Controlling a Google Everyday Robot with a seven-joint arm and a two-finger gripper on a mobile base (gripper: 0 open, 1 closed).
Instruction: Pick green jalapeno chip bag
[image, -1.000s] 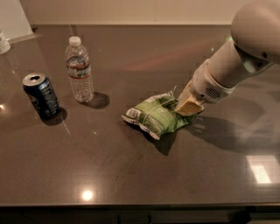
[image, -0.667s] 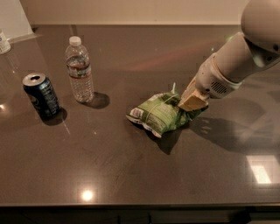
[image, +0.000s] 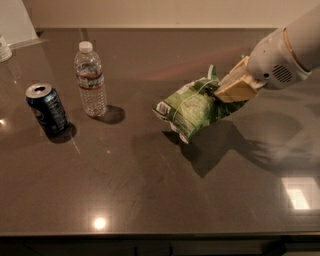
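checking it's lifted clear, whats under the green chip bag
Under the green jalapeno chip bag, pinched by the tool: dark table and its shadow. Whether its low corner touches is unclear.

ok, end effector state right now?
End effector: closed, holding the green jalapeno chip bag by its right end, right of centre in the camera view.
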